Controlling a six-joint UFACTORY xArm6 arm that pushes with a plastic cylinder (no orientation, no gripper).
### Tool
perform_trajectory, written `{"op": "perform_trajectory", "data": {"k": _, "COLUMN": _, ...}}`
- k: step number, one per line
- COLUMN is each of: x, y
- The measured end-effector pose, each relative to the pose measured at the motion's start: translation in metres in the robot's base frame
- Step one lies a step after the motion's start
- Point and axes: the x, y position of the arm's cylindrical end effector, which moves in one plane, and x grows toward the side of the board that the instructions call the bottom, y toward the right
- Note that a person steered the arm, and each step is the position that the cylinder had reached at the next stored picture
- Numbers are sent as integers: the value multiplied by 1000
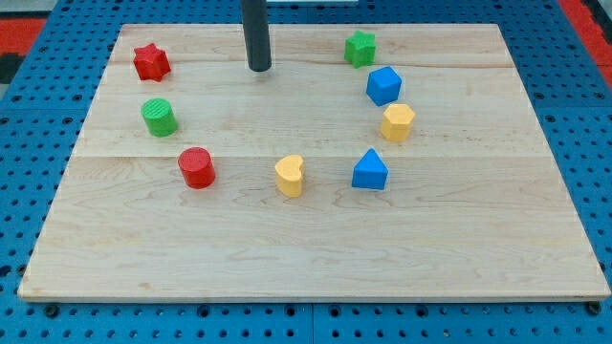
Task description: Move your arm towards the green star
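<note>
The green star sits near the view's top, right of centre, on the wooden board. My tip is the lower end of a dark rod coming down from the view's top. It stands to the left of the green star, well apart from it, and touches no block.
A blue cube, a yellow hexagon and a blue triangular block run down the right side. A yellow heart, a red cylinder, a green cylinder and a red star curve round the left.
</note>
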Motion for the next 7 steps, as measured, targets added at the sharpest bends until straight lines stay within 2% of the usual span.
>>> {"op": "perform_trajectory", "data": {"k": 4, "x": 12, "y": 1}}
{"op": "perform_trajectory", "data": {"k": 5, "x": 6, "y": 51}}
{"op": "perform_trajectory", "data": {"k": 6, "x": -5, "y": 68}}
{"op": "perform_trajectory", "data": {"k": 7, "x": -37, "y": 112}}
